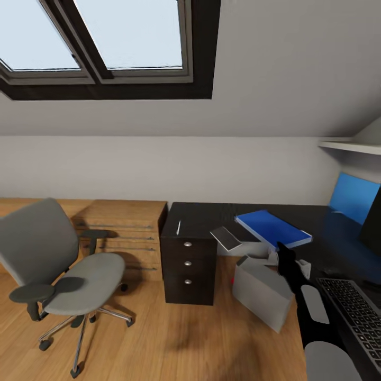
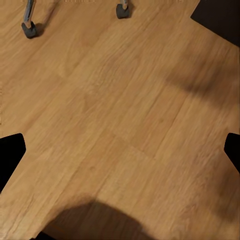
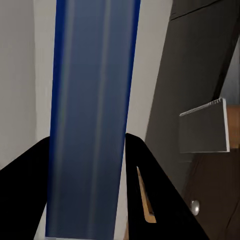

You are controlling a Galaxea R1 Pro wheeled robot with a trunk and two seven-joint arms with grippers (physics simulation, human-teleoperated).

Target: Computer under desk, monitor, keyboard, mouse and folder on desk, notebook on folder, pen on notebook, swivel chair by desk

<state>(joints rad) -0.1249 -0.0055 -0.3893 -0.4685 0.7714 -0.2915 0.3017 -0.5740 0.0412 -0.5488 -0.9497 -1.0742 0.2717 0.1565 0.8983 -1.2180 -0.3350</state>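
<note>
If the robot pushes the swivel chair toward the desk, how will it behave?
The swivel chair probably rolls easily: its castors sit on smooth wooden floor. Pushed high on its tall back, it may tip or swivel rather than travel straight.

An attic home office or bedroom workspace: a skylight window (image 1: 106, 42) is set into a sloping white ceiling above a wooden floor (image 1: 159, 338). A glossy black desk (image 1: 211, 219) with a three-drawer unit stands against the wall beside a wooden chest of drawers (image 1: 127, 233), with a grey swivel chair (image 1: 63, 270) nearby and a keyboard (image 1: 357, 312) on the desk just beside the right arm.
</note>
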